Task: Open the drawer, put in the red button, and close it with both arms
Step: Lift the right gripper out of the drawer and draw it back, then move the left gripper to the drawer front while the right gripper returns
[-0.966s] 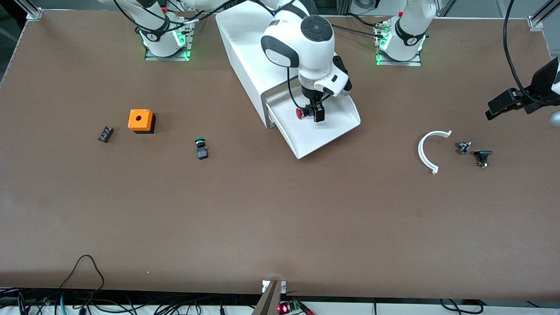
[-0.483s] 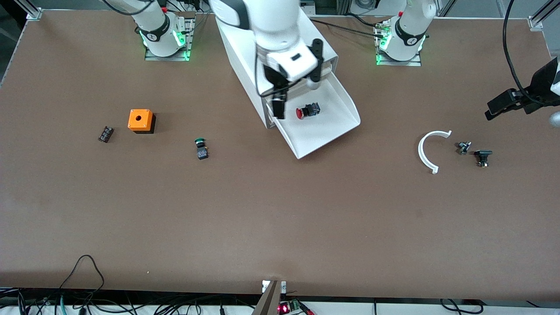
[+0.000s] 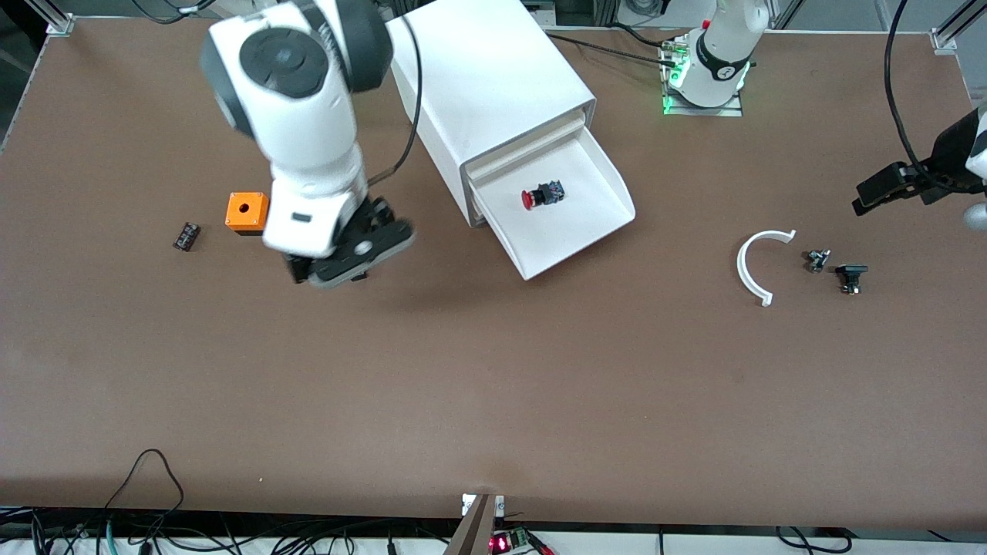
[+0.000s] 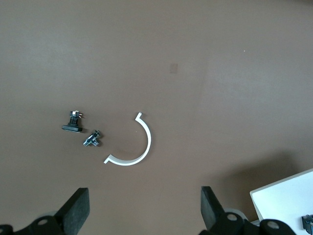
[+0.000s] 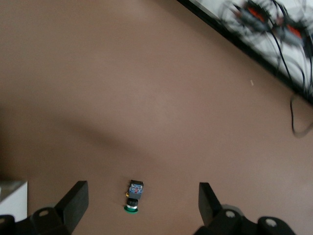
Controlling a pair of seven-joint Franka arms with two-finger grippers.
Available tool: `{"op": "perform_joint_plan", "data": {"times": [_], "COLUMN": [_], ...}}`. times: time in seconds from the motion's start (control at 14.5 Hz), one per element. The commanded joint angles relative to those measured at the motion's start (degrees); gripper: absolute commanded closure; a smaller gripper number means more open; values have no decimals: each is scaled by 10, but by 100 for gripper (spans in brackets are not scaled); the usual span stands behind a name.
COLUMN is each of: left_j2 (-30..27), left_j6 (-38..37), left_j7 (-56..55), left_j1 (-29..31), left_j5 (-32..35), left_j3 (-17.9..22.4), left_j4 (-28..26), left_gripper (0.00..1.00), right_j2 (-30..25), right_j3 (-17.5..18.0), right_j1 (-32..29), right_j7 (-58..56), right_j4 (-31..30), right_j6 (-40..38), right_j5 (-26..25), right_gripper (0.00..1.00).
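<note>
On the brown table point(image 3: 493, 385) we saw one white cabinet point(image 3: 493, 85) with the drawer point(image 3: 570, 231) pulled open, the one red button point(image 3: 542, 195) lying inside. The right gripper point(image 3: 339, 266), spread wide and empty, hung over the green button point(image 5: 133, 196), hiding it from the front. The left gripper point(image 3: 887, 189), equally wide and empty, waited, cut off at the table's edge.
</note>
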Motion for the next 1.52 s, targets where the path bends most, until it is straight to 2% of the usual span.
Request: {"op": "perform_joint_plan", "data": {"times": [0.0, 0.14, 0.21, 0.34, 0.62, 0.83, 1.03, 1.17, 1.45], "left_j2": [33, 48, 58, 74, 119, 159, 181, 179, 157], "left_j6": [42, 84, 125, 223, 393, 503, 527, 528, 521], "left_j7": [10, -3, -29, -115, -254, -333, -394, -401, -397], "left_j1": [1, -2, -6, -21, -75, -130, -175, -186, -191], "left_j5": [-49, -72, -72, -71, -69, -69, -70, -78, -78], "left_j3": [2, -3, -8, -34, -66, -66, -66, -70, -120], "left_j4": [-10, -38, -61, -117, -198, -248, -255, -268, -320], "left_gripper": [0, 0, 0, 0, 0, 0, 0, 0, 0], "right_j2": [-38, -85, -112, -137, -167, -192, -211, -227, -268], "right_j3": [3, -5, -5, -6, -51, -109, -132, -135, -139], "right_j1": [-15, -53, -93, -138, -192, -185, -188, -191, -192], "right_j7": [181, 275, 273, 234, 159, 38, -9, -25, -29], "right_j4": [-76, -138, -167, -172, -168, -172, -212, -238, -298], "right_j6": [6, 0, 5, -3, -67, -73, -59, -45, -11], "right_j5": [5, 5, 6, 21, 90, 106, 122, 128, 140], "right_gripper": [0, 0, 0, 0, 0, 0, 0, 0, 0]}}
